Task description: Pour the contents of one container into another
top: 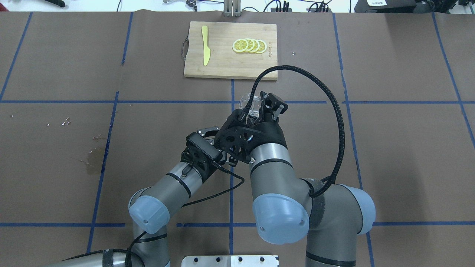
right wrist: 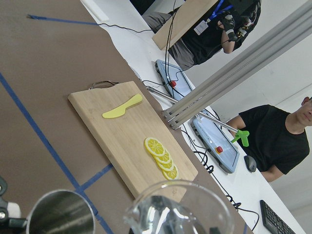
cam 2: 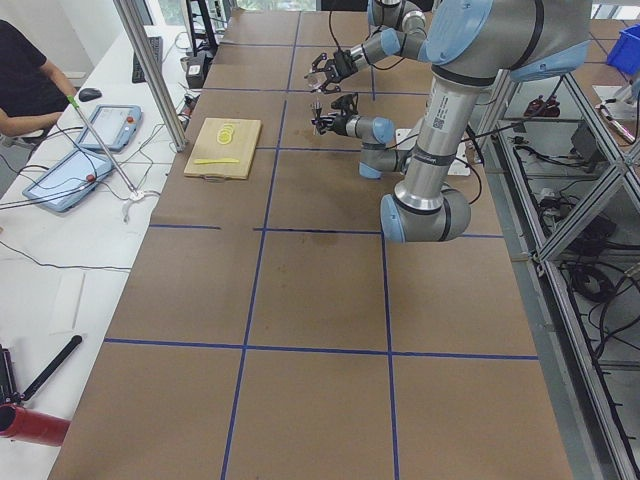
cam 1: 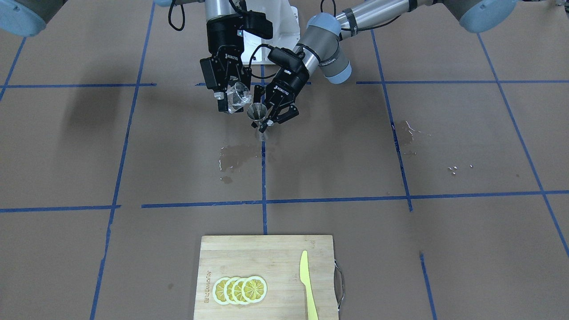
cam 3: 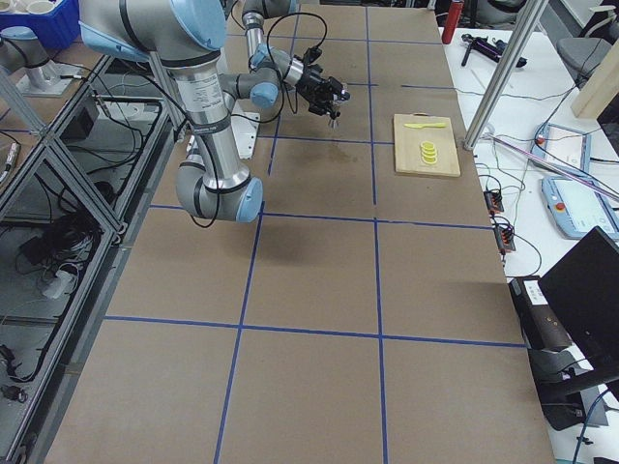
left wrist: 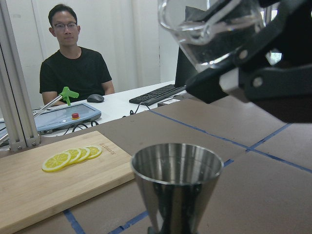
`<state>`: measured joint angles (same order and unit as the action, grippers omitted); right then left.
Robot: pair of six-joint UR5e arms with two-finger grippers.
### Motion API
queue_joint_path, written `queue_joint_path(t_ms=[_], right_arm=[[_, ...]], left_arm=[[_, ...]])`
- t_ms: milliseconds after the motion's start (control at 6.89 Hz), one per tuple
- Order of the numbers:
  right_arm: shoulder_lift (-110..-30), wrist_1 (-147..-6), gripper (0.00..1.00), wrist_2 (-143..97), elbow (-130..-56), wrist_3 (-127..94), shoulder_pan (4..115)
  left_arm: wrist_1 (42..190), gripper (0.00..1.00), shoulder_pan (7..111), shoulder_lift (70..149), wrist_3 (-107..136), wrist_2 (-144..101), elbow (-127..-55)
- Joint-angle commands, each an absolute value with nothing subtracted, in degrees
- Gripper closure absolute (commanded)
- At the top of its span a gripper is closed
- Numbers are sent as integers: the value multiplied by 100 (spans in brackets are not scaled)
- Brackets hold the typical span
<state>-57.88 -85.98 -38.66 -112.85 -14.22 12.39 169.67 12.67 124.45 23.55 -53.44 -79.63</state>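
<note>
My right gripper [cam 1: 231, 103] is shut on the clear glass tumbler [cam 1: 238, 95], which is tilted with its mouth toward the jigger and has water in it. The silver jigger [cam 1: 257, 112] stands upright just beside and below the tumbler's rim, with my left gripper [cam 1: 270, 120] shut on its narrow waist. In the left wrist view the jigger's open cup [left wrist: 178, 168] sits low in the centre and the tilted tumbler [left wrist: 214, 29] hangs above it. From the right wrist, the tumbler [right wrist: 180, 209] shows at the bottom and the jigger [right wrist: 61, 214] to its left. Overhead, the tumbler [top: 248, 104] peeks out past my right wrist.
A wet patch [cam 1: 235, 158] lies on the brown table under the jigger, and another [cam 1: 406, 133] toward my left side. At the far edge, a wooden cutting board [cam 1: 266, 249] carries several lemon slices [cam 1: 240, 290] and a yellow knife [cam 1: 306, 284]. People sit beyond the table.
</note>
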Motion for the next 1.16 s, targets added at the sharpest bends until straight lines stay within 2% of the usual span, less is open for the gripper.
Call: queue_joint_path(t_ms=[0,1015], right_arm=[[-5704,-8805,100,-3823,-11285,-926,1239],[-5643,-8877,100,-3534,-11268,403,1239]], left_arm=[[16963,100,1266,12445,2355,-5344,-7963],[16963,100,1266,12445,2355,-5335,-7972]])
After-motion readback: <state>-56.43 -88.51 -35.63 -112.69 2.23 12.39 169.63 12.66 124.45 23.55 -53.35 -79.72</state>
